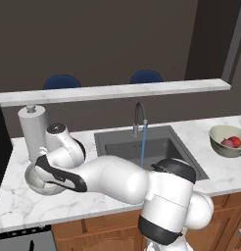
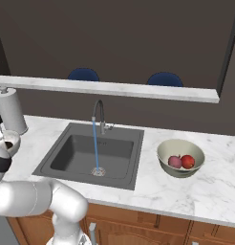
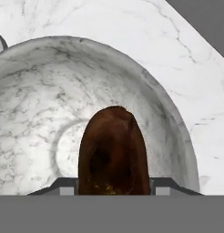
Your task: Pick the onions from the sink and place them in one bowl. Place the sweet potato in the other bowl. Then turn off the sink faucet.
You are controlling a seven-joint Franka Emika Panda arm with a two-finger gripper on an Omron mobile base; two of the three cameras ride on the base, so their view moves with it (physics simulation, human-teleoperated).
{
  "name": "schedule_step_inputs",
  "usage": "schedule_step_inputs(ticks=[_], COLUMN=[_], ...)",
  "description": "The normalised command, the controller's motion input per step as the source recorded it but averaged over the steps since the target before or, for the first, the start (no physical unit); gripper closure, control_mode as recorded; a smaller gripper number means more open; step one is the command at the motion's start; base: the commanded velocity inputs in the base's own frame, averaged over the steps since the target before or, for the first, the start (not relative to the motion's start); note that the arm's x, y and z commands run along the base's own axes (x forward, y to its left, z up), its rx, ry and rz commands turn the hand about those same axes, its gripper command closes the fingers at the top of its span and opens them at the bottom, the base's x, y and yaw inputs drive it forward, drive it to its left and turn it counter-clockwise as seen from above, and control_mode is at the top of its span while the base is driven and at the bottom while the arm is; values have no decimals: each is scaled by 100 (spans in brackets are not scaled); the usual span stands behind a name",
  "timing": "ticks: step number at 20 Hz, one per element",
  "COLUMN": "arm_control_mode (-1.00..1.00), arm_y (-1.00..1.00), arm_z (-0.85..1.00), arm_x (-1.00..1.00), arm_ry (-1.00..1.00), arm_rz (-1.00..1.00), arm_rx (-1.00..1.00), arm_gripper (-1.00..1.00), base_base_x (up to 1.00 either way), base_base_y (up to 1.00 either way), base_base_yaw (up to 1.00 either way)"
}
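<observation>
Item: sweet potato, dark brown, oblong; lower centre of hand view, clamped in the gripper above the grey mottled bowl. Likely firm, light, skin not slippery; grip across the middle suits. Onions in olive bowl, right of frame. Faucet running

The arm is extended low and far to the robot's left, its forearm laid nearly level and its wrist turned downward. The gripper is pointed down, and its jaws are closed on the sweet potato, which is clamped between the two dark fingertips. In the right base view, the upper arm is seen stretched leftward.
</observation>
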Motion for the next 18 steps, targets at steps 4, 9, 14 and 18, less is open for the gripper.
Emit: schedule_step_inputs(ticks=[4,9,14,18], arm_control_mode=[-100,-100,-100,-100], arm_y=[5,12,1,11], arm_z=[-7,8,61,62], arm_x=[36,12,0,0], arm_ry=[-1,1,3,0], arm_rz=[-3,-6,-4,-4], arm_rx=[0,0,0,-1], arm_gripper=[100,-100,-100,-100], base_base_x=[0,0,0,0], base_base_y=[0,0,0,0], base_base_yaw=[0,0,0,0])
